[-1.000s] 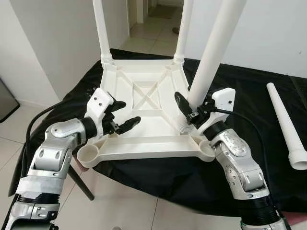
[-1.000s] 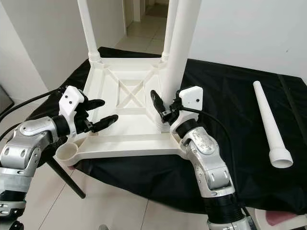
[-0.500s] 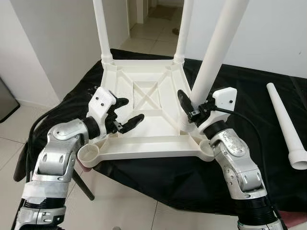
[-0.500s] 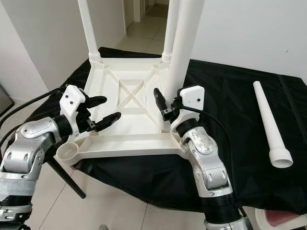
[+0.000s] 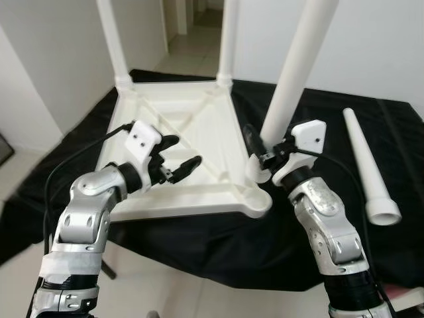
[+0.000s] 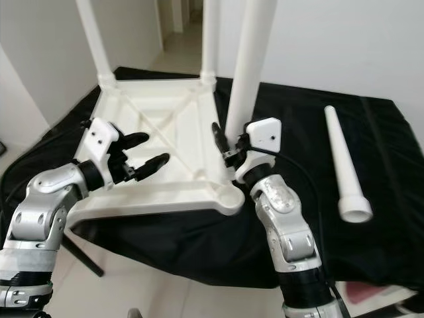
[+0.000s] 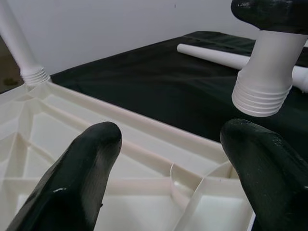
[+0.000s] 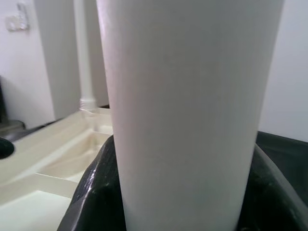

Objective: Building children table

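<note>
The white table top (image 5: 199, 122) lies upside down on a black cloth. Two white legs (image 5: 111, 40) (image 5: 228, 36) stand screwed into its far corners. My right gripper (image 5: 265, 151) is shut on a third leg (image 5: 298, 59), held tilted. In the left wrist view its threaded end (image 7: 264, 94) hangs just above the table's near right corner (image 5: 260, 202), apart from it. In the right wrist view the leg (image 8: 187, 96) sits between the black fingers (image 8: 94, 192). My left gripper (image 5: 182, 151) is open over the near left part of the frame, holding nothing.
A fourth loose leg (image 5: 366, 169) lies on the black cloth (image 5: 331, 218) to the right, wide end toward me. The cloth-covered surface ends near my body, with pale floor tiles (image 5: 20, 218) at the lower left. White walls stand behind.
The whole view has shifted. The table top looks turned, its near right corner closer to the held leg's end. My left gripper has reached a little further over the frame.
</note>
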You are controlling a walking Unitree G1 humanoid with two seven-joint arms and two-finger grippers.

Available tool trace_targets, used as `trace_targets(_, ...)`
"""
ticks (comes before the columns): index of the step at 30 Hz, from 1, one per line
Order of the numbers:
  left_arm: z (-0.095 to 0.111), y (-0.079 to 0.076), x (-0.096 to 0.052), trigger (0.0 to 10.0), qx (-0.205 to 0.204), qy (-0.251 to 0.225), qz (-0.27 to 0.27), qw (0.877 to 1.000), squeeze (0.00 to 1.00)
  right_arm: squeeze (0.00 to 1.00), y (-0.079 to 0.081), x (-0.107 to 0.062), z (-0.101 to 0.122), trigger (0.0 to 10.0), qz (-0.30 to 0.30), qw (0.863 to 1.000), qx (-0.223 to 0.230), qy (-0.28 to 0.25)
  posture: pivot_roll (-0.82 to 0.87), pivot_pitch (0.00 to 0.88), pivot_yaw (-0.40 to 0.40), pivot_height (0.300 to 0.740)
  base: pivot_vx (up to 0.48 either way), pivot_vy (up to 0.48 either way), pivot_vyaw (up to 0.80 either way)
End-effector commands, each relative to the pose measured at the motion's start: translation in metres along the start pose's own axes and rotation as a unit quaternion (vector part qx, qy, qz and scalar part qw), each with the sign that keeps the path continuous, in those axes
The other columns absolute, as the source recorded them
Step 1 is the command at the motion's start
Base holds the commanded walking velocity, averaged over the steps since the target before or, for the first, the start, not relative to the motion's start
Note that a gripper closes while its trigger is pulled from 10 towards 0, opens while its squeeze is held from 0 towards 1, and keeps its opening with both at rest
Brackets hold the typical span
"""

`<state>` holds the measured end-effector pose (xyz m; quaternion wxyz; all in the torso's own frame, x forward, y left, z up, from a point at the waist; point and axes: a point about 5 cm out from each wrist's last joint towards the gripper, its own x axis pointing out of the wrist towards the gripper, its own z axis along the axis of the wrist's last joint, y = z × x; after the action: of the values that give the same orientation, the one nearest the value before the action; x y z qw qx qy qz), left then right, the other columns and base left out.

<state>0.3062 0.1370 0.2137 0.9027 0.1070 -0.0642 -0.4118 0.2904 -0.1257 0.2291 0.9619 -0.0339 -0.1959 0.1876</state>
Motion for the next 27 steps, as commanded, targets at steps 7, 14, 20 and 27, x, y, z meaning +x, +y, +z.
trace_targets(7, -0.0094, 0.0182, -0.0064, 10.0, -0.021, 0.026, 0.125, 0.992, 0.00, 0.00, 0.0034, 0.0008, 0.0016, 10.0, 0.005, 1.000, 0.000, -0.005, -0.09, 0.026, 0.030, 0.740, 0.000, 0.268, 0.00)
trace_targets(14, -0.0095, 0.0178, -0.0060, 10.0, -0.008, 0.023, 0.128, 0.991, 0.00, 0.00, 0.0026, 0.0006, 0.0019, 10.0, 0.004, 1.000, -0.001, -0.005, -0.09, 0.028, 0.031, 0.740, 0.000, 0.343, 0.00)
trace_targets(20, -0.0097, 0.0164, -0.0059, 10.0, -0.006, 0.023, 0.126, 0.992, 0.00, 0.00, 0.0024, 0.0003, 0.0021, 10.0, 0.004, 1.000, -0.001, -0.005, -0.09, 0.030, 0.031, 0.740, 0.000, 0.000, 0.00)
trace_targets(27, -0.0130, 0.0111, -0.0036, 10.0, -0.006, 0.032, 0.112, 0.993, 0.00, 0.00, 0.0039, -0.0009, 0.0013, 10.0, 0.010, 1.000, -0.002, -0.001, -0.10, 0.036, 0.032, 0.740, 0.000, 0.000, 0.00)
